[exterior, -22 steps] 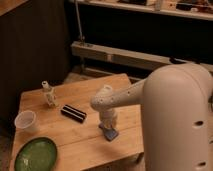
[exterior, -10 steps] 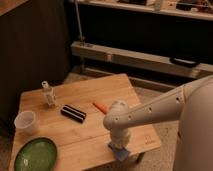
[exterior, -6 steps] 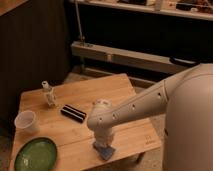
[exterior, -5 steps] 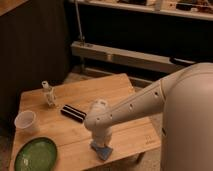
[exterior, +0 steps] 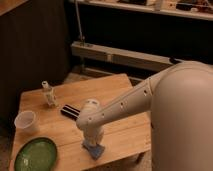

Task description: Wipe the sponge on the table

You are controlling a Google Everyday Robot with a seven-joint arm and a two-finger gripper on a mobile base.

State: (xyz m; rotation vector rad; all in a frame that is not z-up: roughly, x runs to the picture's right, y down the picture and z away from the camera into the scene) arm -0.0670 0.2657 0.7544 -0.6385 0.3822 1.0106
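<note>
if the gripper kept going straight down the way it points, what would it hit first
The sponge: the gripper points down right above it, seemingly touching it, near the front edge of the table. Beneath the sponge is only the wooden top.

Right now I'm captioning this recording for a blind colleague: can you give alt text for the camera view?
A white robot arm reaches down to the front of a wooden table, its gripper at a small blue sponge lying flat on the planks. Also on the table: a black bar, a small bottle, a cup and a green plate.
</note>
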